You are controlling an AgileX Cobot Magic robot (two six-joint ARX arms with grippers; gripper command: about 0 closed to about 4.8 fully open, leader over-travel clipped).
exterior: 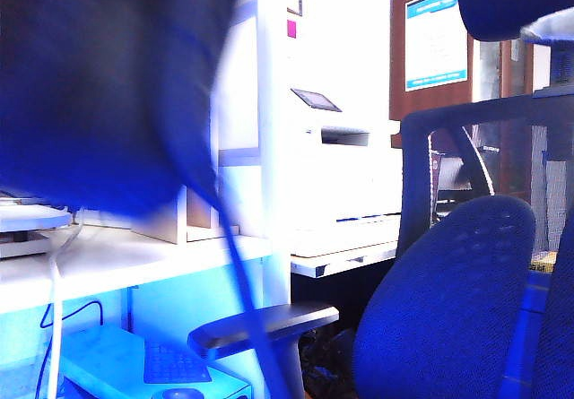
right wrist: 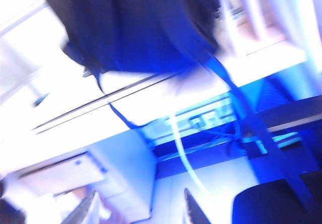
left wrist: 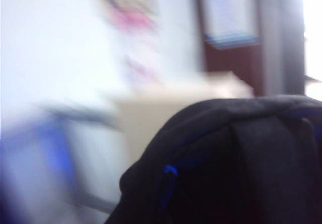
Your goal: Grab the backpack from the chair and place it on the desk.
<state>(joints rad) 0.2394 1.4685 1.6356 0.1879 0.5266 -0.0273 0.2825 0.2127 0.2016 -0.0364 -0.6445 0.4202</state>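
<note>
well now, the backpack (exterior: 108, 94) is up in the air, a big dark blue blur filling the upper left of the exterior view and hanging above the near edge of the white desk (exterior: 134, 260). its long axis runs roughly up and down, and one strap (exterior: 240, 264) trails from its lower edge past the desk's front edge toward the chair's flat armrest (exterior: 265, 323).

the left gripper itself shows in no view; its wrist camera looks straight onto a rounded hump of the backpack (left wrist: 236, 158), dark fabric with a small blue loop (left wrist: 170, 170). the jaws are pressed nearly together, but on what the pictures do not tell.

the right gripper (right wrist: 141, 211) sits low and back, its two fingertips (right wrist: 193, 211) spread wide with nothing between them, and it looks up at the backpack (right wrist: 141, 27) from below.

over on the right the chair (exterior: 448, 309) stands with its rounded cushion bare and mesh back upright, well apart from the backpack. beyond the desk's white end post (exterior: 273, 148) sits a white printer (exterior: 345, 166). the desk surface under the backpack looks open near its front edge, and a white cable (exterior: 56, 300) drops off it at the left.
</note>
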